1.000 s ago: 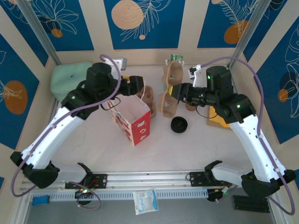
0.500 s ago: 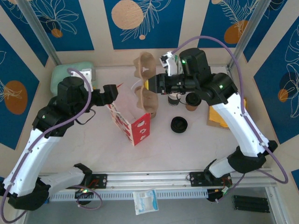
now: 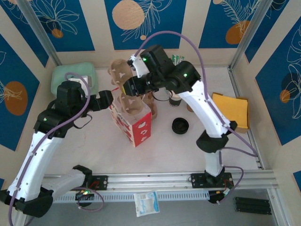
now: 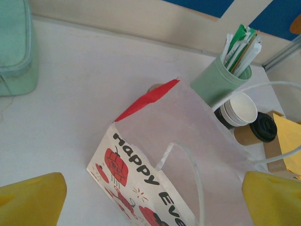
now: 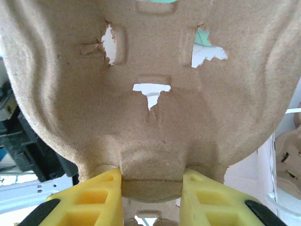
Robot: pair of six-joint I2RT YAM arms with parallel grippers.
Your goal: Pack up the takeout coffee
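Left arm is bent at the elbow, with the left gripper (image 3: 106, 100) aimed right and its yellow fingers (image 4: 33, 197) spread wide apart. Right arm stretches way over to the left side, right gripper (image 3: 128, 88) pinched onto a pulp carrier (image 5: 150, 94) edge.

The takeout coffee (image 4: 254, 132), plain beside the paper bag (image 4: 150, 155) at the left wrist, is almost wholly covered from above by the right arm (image 3: 186, 77), the bag runs off the bottom edge, and the pulp carrier (image 5: 150, 103) spills past three edges, hiding most behind it.
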